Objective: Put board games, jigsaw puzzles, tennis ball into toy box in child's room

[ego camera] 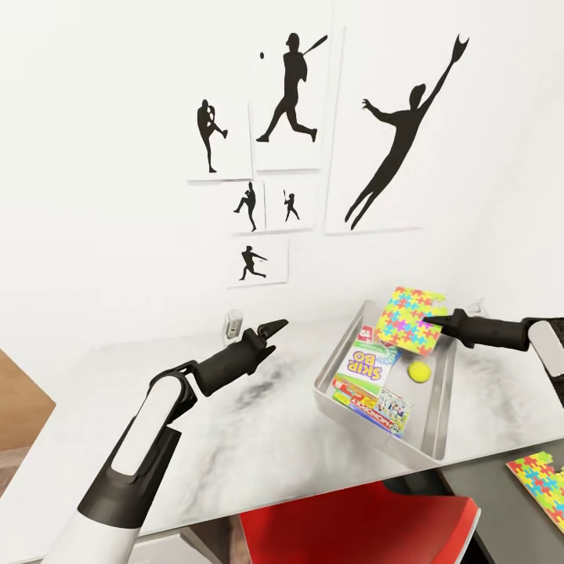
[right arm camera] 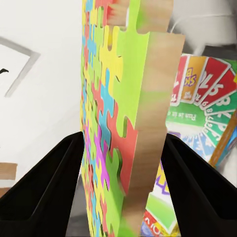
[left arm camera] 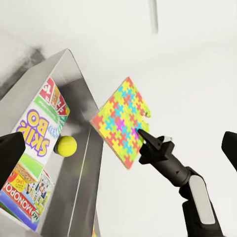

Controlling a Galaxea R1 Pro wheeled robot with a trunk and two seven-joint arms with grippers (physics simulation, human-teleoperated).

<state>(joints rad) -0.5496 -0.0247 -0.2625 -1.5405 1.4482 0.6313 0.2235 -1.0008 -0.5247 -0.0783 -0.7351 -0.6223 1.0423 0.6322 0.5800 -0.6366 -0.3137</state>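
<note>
The grey toy box (ego camera: 341, 348) stands on the light grey table (ego camera: 235, 423). In it lie the Skip-Bo game (ego camera: 364, 366), the Monopoly game (ego camera: 368, 409) under it and the tennis ball (ego camera: 419, 370). My right gripper (ego camera: 429, 319) is shut on the edge of a jigsaw puzzle (ego camera: 403, 319), held tilted above the box's far end; the right wrist view has the puzzle (right arm camera: 118, 123) edge-on between the fingers (right arm camera: 44, 187). The other jigsaw puzzle (ego camera: 540, 478) lies on the dark grey top. My left gripper (ego camera: 274, 325) hovers open left of the box.
A red chair (ego camera: 352, 525) sits under the table's front edge. Black baseball-player prints (ego camera: 286, 94) hang on the white wall behind. A wall socket (ego camera: 233, 323) is just beyond my left gripper. Bare tabletop stretches left of the toy box.
</note>
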